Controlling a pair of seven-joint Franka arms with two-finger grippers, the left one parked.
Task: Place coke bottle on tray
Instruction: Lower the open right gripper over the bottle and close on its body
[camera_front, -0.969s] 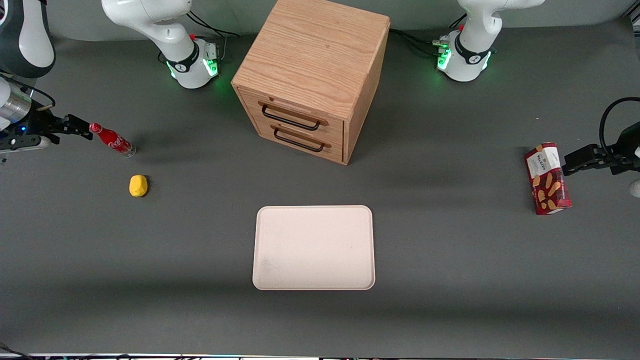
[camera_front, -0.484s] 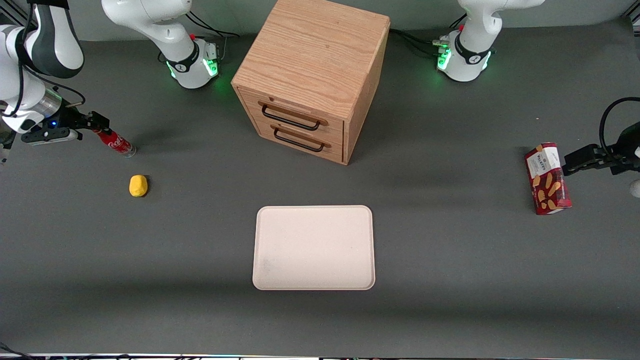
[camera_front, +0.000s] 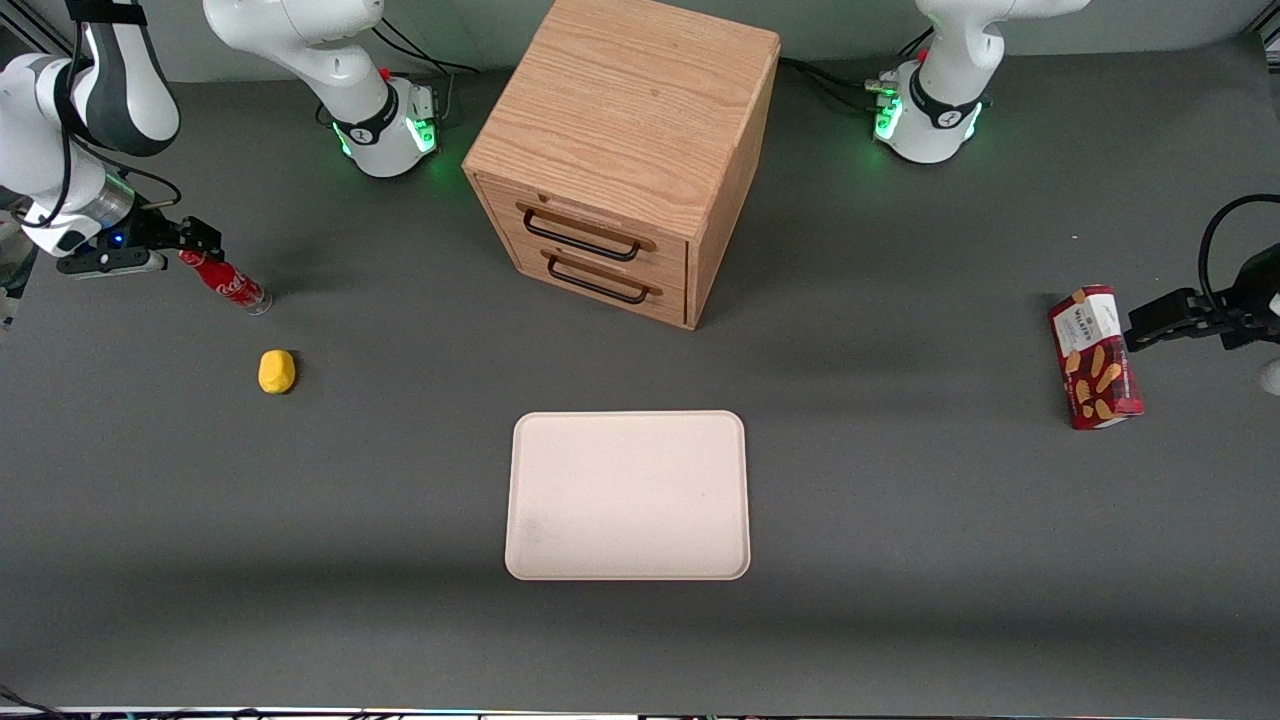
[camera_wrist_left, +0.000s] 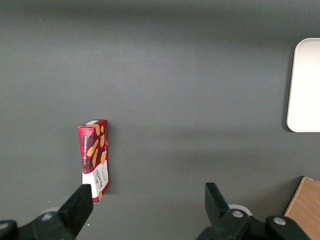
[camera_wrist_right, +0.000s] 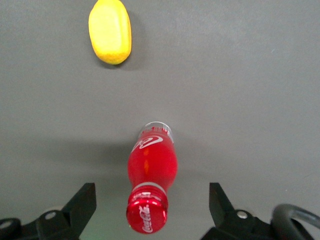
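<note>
Since the earlier frames the pincer (camera_front: 200, 240) has been brought in from the working arm's edge of the bench (camera_front: 400, 480) and is now positioned right over the capped top of the bottle (camera_front: 224, 282). Its fingers (camera_wrist_right: 84, 202) are spread wide, one on each side of the cap, and nothing is gripped; clear gaps are seen between them and the bottle (camera_wrist_right: 151, 172). The bottle is standing on the bench at the working arm's end, untouched. A lemon (camera_front: 276, 371) is lying near it, nearer the front camera. The tray (camera_front: 628, 495) is set at mid-bench, well apart from the bottle, with nothing on it. A wooden cabinet (camera_front: 625, 150) is standing farther from the camera than the tray, and a biscuit box (camera_front: 1095, 357) is found toward the parked arm's end.
</note>
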